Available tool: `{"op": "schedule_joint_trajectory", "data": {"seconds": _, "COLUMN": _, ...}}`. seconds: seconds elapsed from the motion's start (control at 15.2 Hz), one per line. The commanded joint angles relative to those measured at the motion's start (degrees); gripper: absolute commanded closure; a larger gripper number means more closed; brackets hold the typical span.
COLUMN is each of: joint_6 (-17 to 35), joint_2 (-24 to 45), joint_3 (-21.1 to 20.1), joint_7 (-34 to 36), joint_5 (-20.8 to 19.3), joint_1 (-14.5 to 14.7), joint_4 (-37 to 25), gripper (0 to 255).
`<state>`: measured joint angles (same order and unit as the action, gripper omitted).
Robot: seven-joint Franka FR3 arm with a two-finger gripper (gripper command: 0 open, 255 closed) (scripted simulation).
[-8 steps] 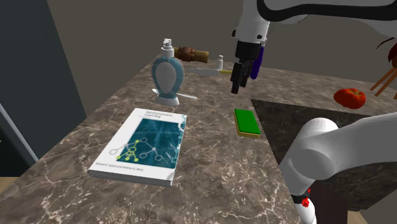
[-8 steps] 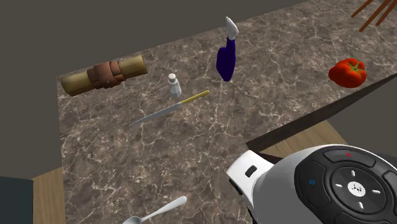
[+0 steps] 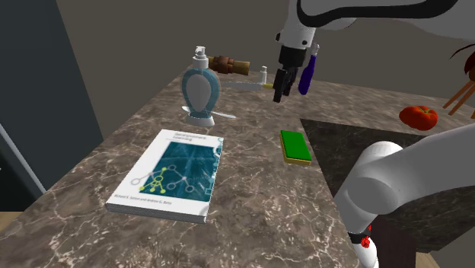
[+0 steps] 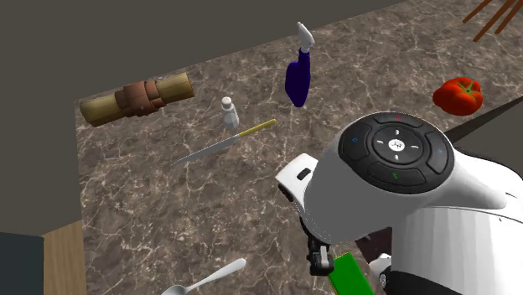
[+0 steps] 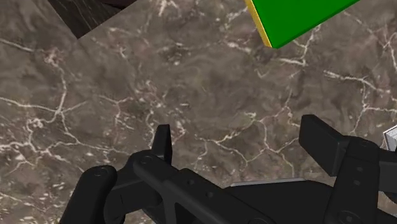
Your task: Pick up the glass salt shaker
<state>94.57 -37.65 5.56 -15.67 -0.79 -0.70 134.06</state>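
Salt shaker, small, pale and upright, stands on the marble counter just to the shoulder view's left of, and slightly beyond, the hovering gripper; its 2 fingers stand apart, clasping nothing.

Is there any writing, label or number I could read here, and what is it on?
Nothing can be read.
Teal and white book on the brown marble counter: title and bottom lines too blurred to read.
Black round button pad: tiny white mark, too small to read.
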Motion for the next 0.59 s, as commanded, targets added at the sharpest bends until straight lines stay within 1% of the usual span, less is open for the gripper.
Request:
{"op": "schedule_joint_trajectory", "data": {"seconds": 0.0, "joint_6": 2.6, "joint_2": 2.6, "joint_3": 1.8, "joint_7": -2.3, "joint_5": -1.0, "joint_1": -0.5, "joint_4": -0.9, "gripper": 0}}
{"op": "schedule_joint_trajectory", "data": {"seconds": 0.26, "joint_6": 6.6, "joint_2": 8.4, "joint_3": 5.4, "joint_7": -6.9, "joint_5": -2.0, "joint_1": -1.1, "joint_4": -4.8, "gripper": 0}}
{"op": "schedule_joint_trajectory", "data": {"seconds": 0.53, "joint_6": 9.9, "joint_2": 14.8, "joint_3": 8.9, "joint_7": -11.6, "joint_5": -1.9, "joint_1": -1.5, "joint_4": -9.7, "gripper": 0}}
